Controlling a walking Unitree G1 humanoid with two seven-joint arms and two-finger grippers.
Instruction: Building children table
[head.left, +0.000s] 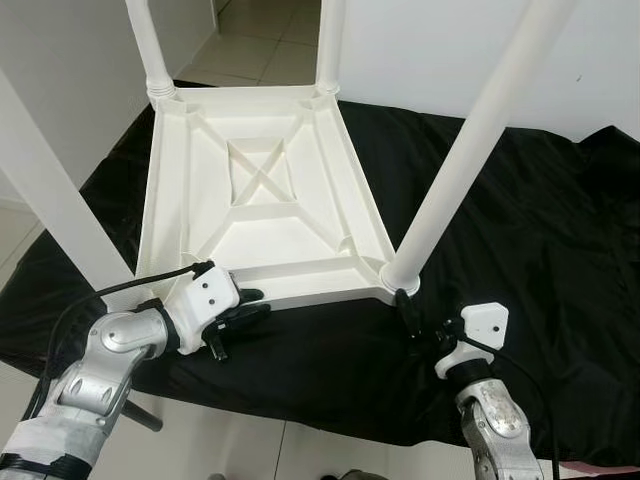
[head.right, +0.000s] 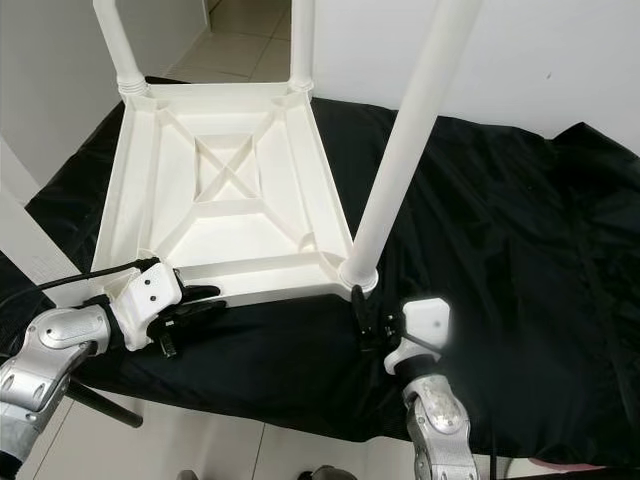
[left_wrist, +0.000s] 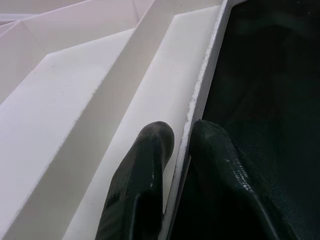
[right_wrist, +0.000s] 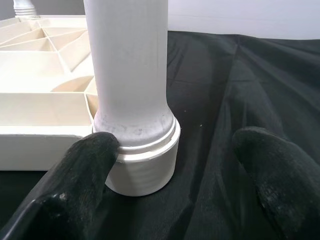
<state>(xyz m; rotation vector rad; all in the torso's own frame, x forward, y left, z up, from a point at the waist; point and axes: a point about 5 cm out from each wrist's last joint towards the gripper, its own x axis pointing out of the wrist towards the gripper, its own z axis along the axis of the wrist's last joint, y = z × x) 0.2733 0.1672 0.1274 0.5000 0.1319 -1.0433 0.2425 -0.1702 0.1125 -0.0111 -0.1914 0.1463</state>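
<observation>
A white plastic children's table top lies upside down on a black cloth, its ribbed underside with a crossed centre panel facing up. Four white round legs stand upright in its corner sockets; the near right leg sits in its threaded collar.

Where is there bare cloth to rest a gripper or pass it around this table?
Widest bare black cloth lies on the robot's right of the upturned table top, beyond the near right leg. A narrower strip runs along the near edge between the grippers. Crowded: the left gripper pinches the near rim; the right gripper is open around the leg's base.
</observation>
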